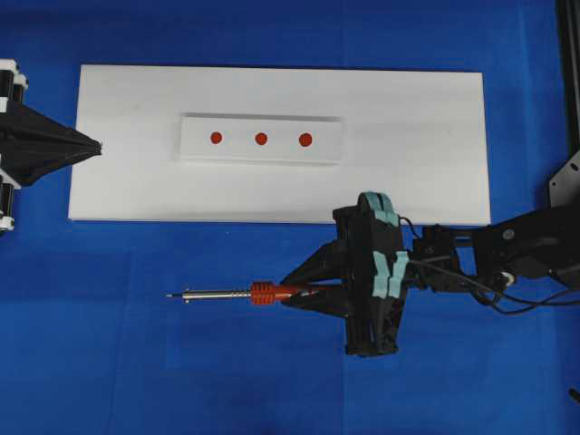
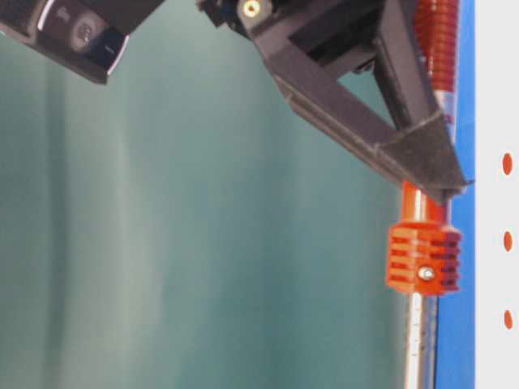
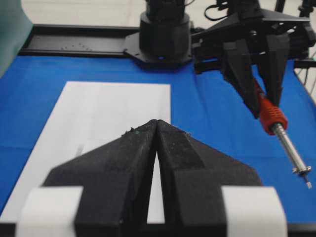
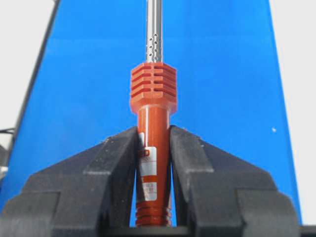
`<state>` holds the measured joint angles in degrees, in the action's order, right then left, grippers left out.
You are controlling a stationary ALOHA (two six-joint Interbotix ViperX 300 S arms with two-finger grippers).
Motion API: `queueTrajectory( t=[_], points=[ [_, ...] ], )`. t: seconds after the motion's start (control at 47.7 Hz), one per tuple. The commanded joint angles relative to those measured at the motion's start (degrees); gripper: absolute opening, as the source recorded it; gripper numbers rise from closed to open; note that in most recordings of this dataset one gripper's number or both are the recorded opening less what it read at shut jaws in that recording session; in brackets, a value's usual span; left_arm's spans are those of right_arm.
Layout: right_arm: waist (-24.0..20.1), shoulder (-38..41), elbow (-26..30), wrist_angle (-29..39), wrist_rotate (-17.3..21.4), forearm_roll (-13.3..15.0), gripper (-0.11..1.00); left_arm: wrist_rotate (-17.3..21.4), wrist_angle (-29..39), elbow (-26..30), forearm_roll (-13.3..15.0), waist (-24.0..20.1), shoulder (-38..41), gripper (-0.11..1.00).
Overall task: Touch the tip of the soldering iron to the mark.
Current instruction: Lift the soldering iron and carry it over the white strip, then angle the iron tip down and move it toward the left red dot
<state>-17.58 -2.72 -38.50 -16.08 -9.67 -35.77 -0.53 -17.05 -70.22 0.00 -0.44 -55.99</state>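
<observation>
- The soldering iron (image 1: 237, 294), with a ribbed red-orange handle and thin silver shaft, is held slanting down over the blue cloth (image 1: 136, 362), tip pointing to nine o'clock.
- The right gripper (image 1: 304, 293) pinches its handle.
- The mark (image 1: 261, 139), the middle of three red dots on a raised white strip (image 1: 237, 154), sits at twelve o'clock from the iron, well apart.
- The strip rests on a smooth white board (image 1: 408, 136).
- The left gripper (image 1: 97, 145), pressed together, is at the board's nine o'clock edge.

Blue table (image 1: 227, 381), bearing a flat white board (image 1: 417, 127) toward its far edge, with a raised white strip (image 1: 261, 156) at the board's middle carrying three red dots, the mark (image 1: 261, 139) in between.
</observation>
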Motion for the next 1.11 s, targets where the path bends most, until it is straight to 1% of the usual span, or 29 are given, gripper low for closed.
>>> queueTrajectory(
  t=[0.0,0.105,0.251,0.335,0.461,0.608,0.775,0.943,1.089],
  points=[
    [0.0,-1.49,1.23,0.0,-0.53,0.0,0.06,-0.09,-0.62,0.7,-0.09,-0.18,0.18,0.02],
    [0.88,-1.67,0.97,0.53,-1.49,0.0,0.06,-0.09,-0.62,0.7,-0.09,-0.18,0.18,0.02],
    [5.36,-2.55,0.35,3.96,-3.96,0.18,0.06,-0.09,-0.7,0.7,-0.09,-0.18,0.26,0.02],
    [8.53,-3.16,0.09,6.24,-6.24,0.53,0.06,-0.09,-0.62,0.62,0.0,-0.18,0.18,0.02],
    [13.71,-4.31,0.09,9.4,-10.9,1.14,0.06,-0.35,-0.62,0.7,-0.09,-0.18,0.26,0.02],
    [19.34,-5.1,0.44,12.74,-16.08,1.14,0.06,-0.53,-0.62,0.62,-0.09,-0.18,0.26,0.02],
    [24.87,-5.54,1.67,16.08,-20.92,1.23,0.06,-0.53,-0.62,0.7,-0.09,-0.18,0.26,0.02],
    [29.18,-5.54,3.34,18.98,-24.52,1.23,0.06,-0.53,-0.62,0.62,-0.09,-0.18,0.18,0.02],
    [32.08,-5.54,4.39,21.53,-26.63,1.32,0.06,-0.53,-0.62,0.7,-0.09,-0.18,0.26,0.02]
  ],
)
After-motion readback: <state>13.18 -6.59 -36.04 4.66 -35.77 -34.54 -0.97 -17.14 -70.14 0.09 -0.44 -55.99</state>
